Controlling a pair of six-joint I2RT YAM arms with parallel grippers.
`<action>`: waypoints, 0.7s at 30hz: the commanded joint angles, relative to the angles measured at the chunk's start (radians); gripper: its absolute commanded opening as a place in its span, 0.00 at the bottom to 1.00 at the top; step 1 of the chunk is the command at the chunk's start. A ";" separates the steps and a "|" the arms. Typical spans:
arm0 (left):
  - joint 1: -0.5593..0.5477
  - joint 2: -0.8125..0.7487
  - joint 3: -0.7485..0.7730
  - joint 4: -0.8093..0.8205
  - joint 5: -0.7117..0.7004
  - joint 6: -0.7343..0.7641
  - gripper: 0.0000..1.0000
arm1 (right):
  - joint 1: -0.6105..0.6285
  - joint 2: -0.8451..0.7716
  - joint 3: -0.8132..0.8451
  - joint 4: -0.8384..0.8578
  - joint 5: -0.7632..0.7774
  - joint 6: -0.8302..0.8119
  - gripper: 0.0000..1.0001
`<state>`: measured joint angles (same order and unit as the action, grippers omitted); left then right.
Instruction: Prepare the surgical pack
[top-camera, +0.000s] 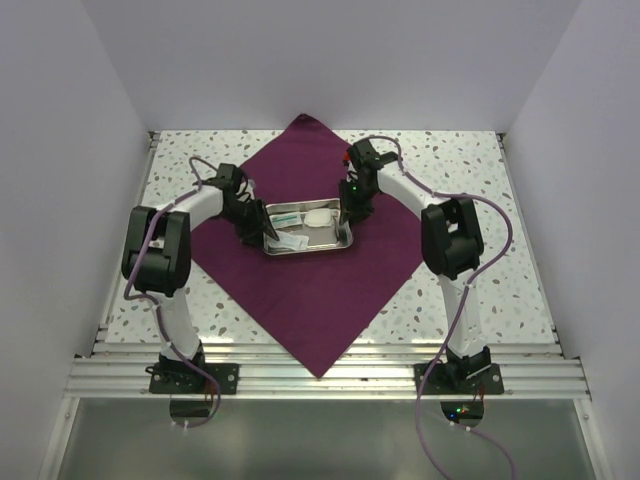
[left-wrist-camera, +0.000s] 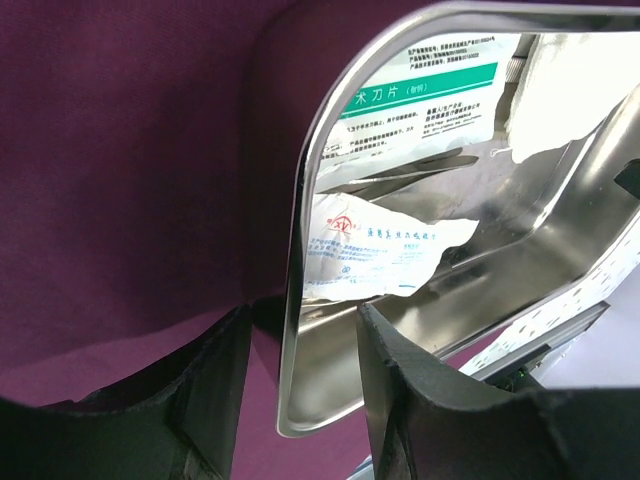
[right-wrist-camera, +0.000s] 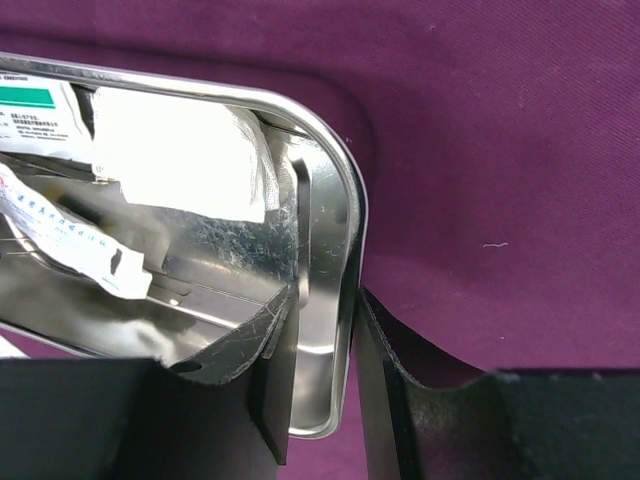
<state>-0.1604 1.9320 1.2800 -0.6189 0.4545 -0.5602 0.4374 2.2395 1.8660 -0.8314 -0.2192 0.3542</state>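
Midway between the left and right edges of the speckled worktop (top-camera: 455, 165), a dark purple cloth (top-camera: 330, 300) lies as a diamond, one corner toward the far edge and one over the near edge. At its centre stands the steel tray (top-camera: 305, 250), long sides parallel to the near edge. The left tool (top-camera: 256, 228) straddles the tray's left rim, fingers (left-wrist-camera: 405, 390) apart, with a gap on each side of the rim. The right tool (top-camera: 345, 215) straddles the right rim, one finger inside and one outside, the outer one close against the metal, the inner one with a gap to it; they do not clamp it. Inside the tray lie a white gauze pad (right-wrist-camera: 175, 150) toward the right end, a green-banded packet (left-wrist-camera: 430, 85) and a crumpled white packet (left-wrist-camera: 380, 250) with blue print toward the left end.
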 joint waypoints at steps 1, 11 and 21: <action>-0.013 0.019 0.050 0.027 0.041 -0.004 0.50 | -0.003 -0.014 0.002 -0.015 0.015 0.003 0.32; -0.018 0.028 0.058 0.019 0.046 0.009 0.50 | -0.006 -0.040 -0.044 0.001 0.020 0.011 0.30; -0.018 0.045 0.074 0.012 0.049 0.014 0.51 | -0.009 -0.046 -0.045 0.008 0.029 0.015 0.31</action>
<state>-0.1696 1.9705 1.3075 -0.6193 0.4759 -0.5568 0.4313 2.2395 1.8236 -0.8299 -0.2001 0.3588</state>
